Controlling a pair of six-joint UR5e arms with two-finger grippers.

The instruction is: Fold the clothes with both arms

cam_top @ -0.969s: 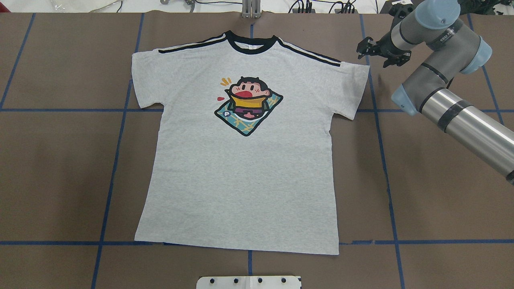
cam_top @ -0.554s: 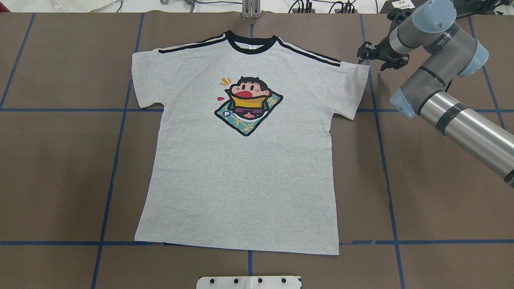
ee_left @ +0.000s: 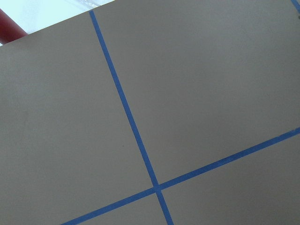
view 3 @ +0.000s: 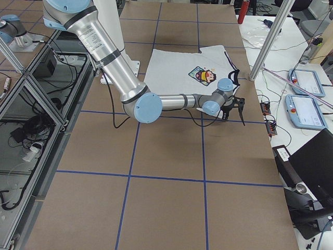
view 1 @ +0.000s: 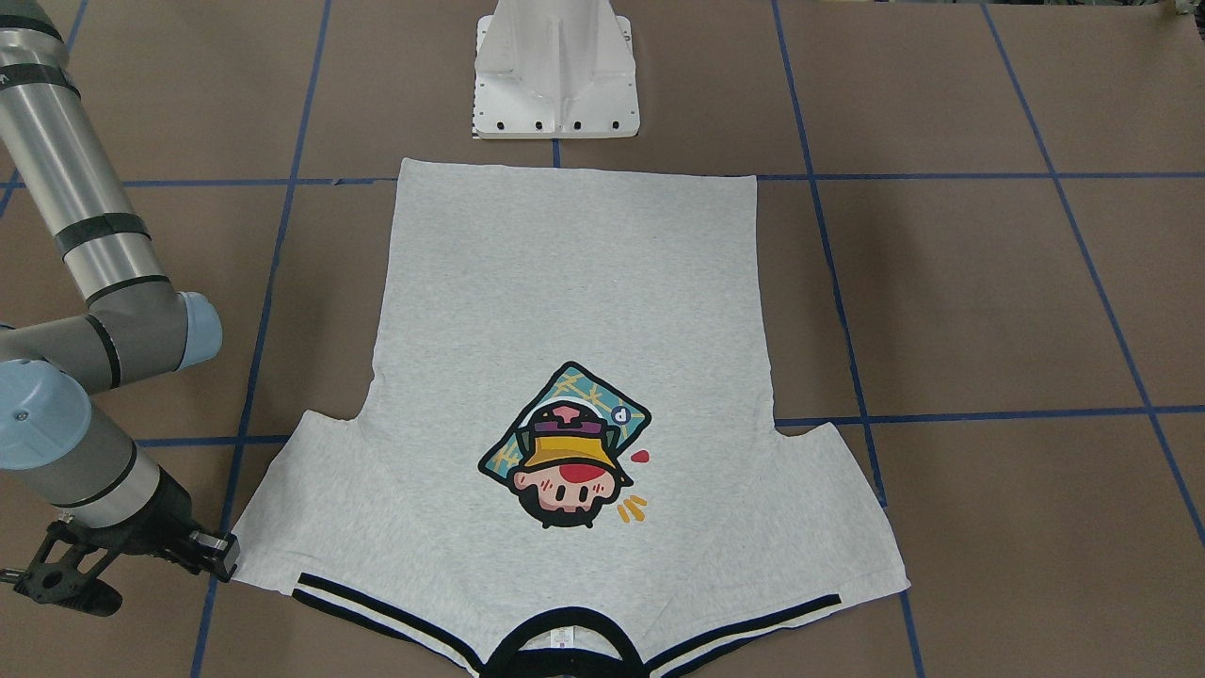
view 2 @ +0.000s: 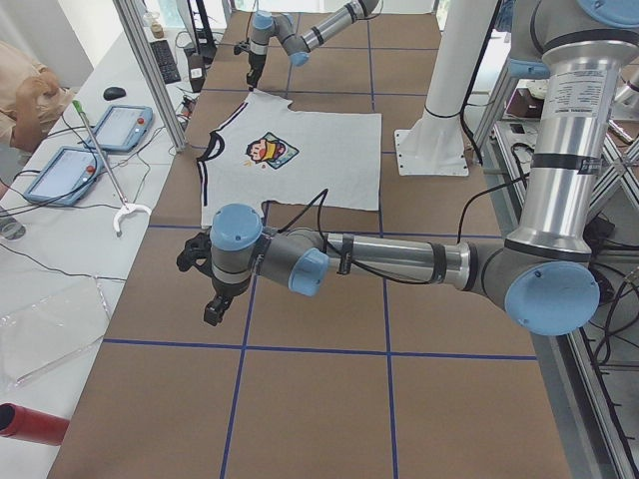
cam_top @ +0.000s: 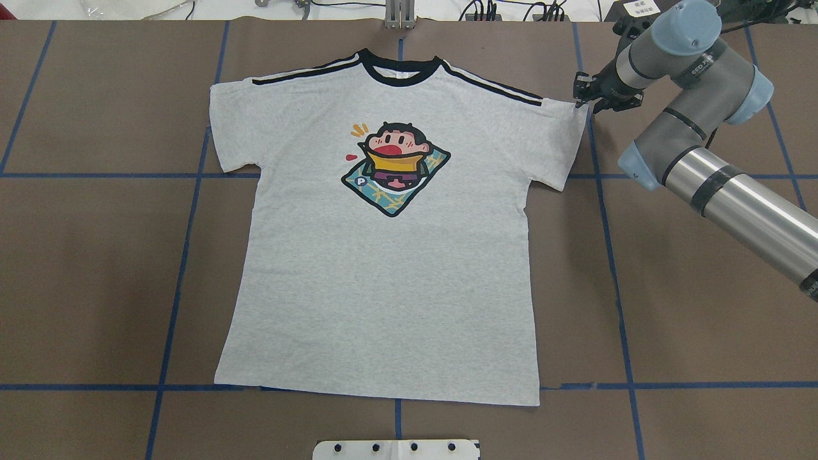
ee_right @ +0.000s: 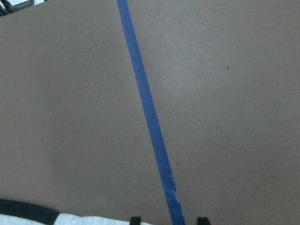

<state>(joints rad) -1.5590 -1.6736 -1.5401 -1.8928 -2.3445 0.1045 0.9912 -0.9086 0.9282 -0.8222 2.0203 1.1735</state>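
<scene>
On the brown desk (cam_top: 89, 268) the grey T-shirt (cam_top: 383, 287) lies spread flat, print side up, both short sleeves out to the sides. Just past the T-shirt's hem stands the white pedestal base (view 1: 555, 75); the black collar is at the T-shirt's far end. At the outer shoulder corner of the T-shirt's sleeve on the robot's right, the right arm (cam_top: 722, 185) holds its fingers (ee_right: 135, 221) low. The two tips stand apart, released, and a blue tape line (ee_right: 145, 108) on the desk shows between them, with the sleeve's edge just beside one tip. Well apart from the T-shirt, beyond its other sleeve, the left arm (view 2: 399, 261) reaches over bare desk with its fingers (view 2: 214, 307) pointing down; whether these are released or clenched I cannot tell
</scene>
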